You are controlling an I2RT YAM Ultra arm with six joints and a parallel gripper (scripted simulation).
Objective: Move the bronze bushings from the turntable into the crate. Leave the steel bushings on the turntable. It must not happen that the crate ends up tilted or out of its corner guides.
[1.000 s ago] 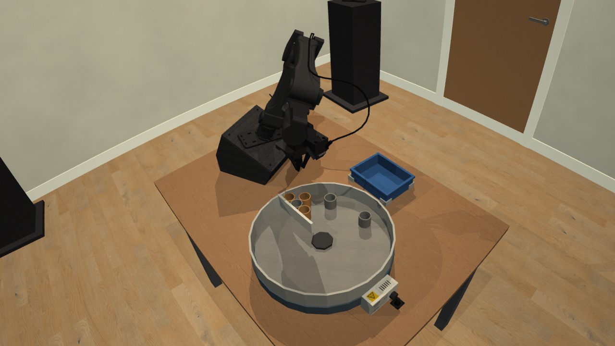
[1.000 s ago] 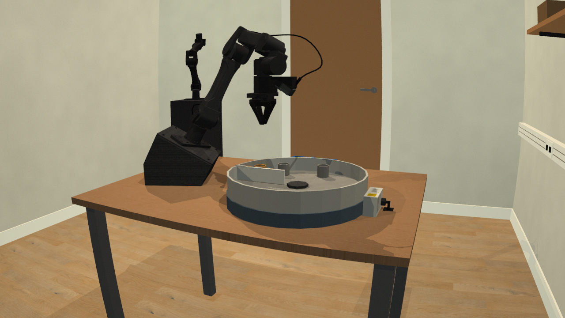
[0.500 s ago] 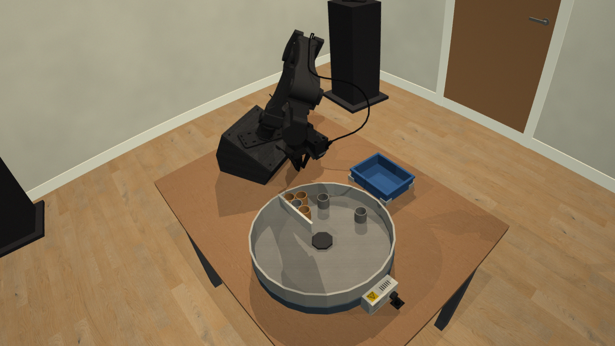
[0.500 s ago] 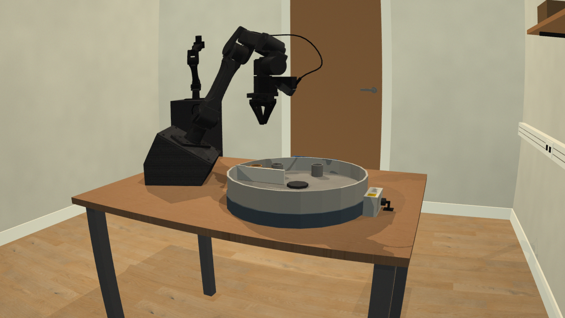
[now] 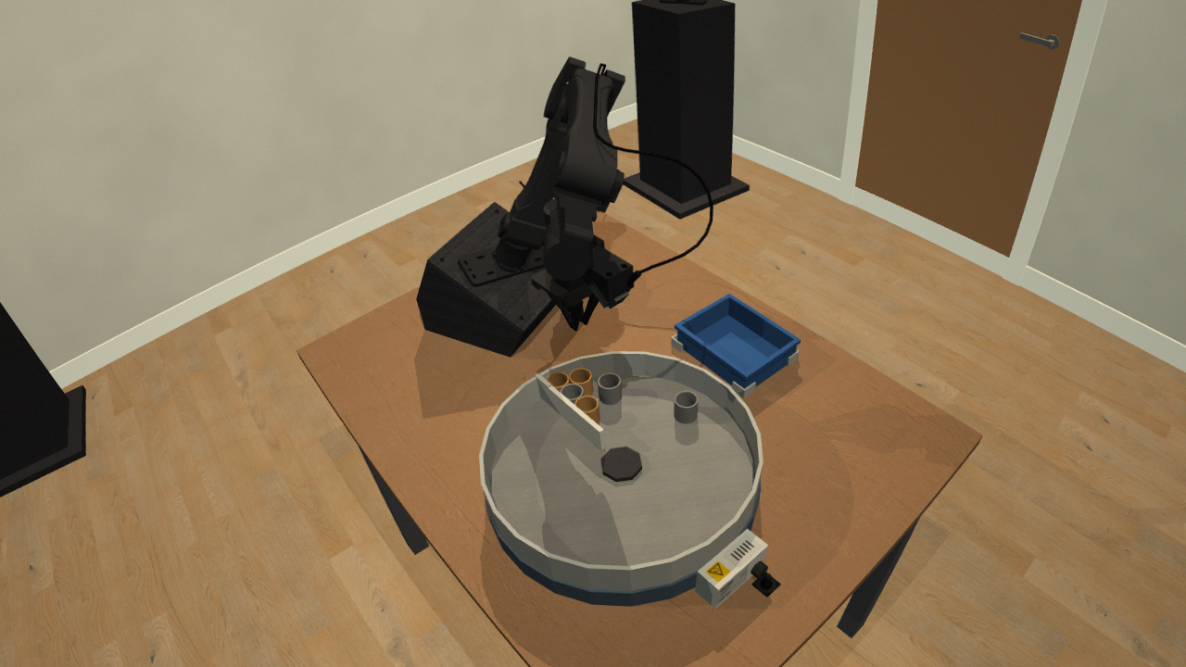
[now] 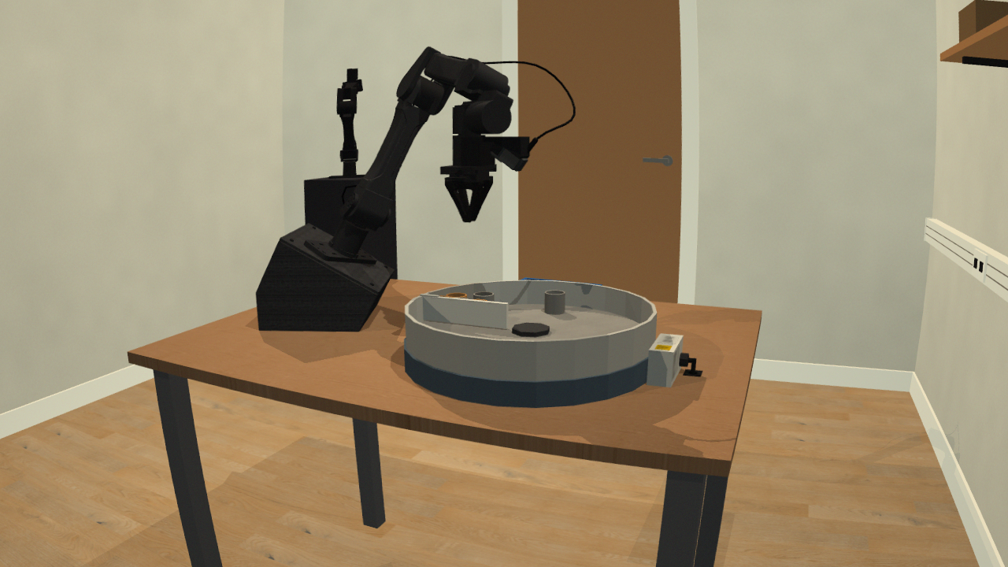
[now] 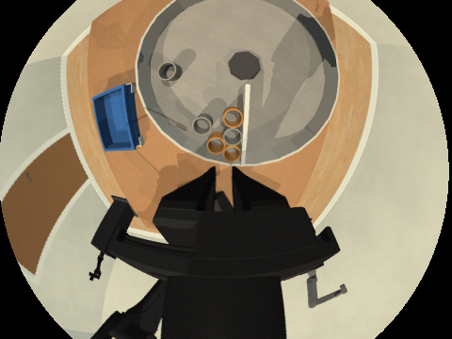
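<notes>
My gripper (image 5: 580,325) (image 6: 468,220) (image 7: 223,171) is slightly open and empty, high above the table between the arm base and the turntable (image 5: 675,506) (image 6: 472,357) (image 7: 292,52). Three bronze bushings stand upright by the white divider: one nearer the centre (image 5: 588,412) (image 7: 233,108), one away from the divider (image 5: 581,372), one at the rim by the divider (image 5: 558,375). A steel bushing (image 5: 572,387) (image 7: 232,129) stands among them. A second steel bushing (image 5: 609,393) (image 7: 202,118) is just beside the group; a third (image 5: 686,411) (image 6: 554,304) stands farther off. The blue crate (image 5: 750,348) (image 7: 113,118) is empty.
The white divider (image 5: 572,408) (image 6: 465,311) (image 7: 246,124) runs from the raised turntable wall towards the dark hub (image 5: 621,463) (image 7: 244,65). A grey control box (image 5: 731,568) (image 6: 665,361) sits at the turntable's outer side. The crate is beside the turntable, held by small corner brackets.
</notes>
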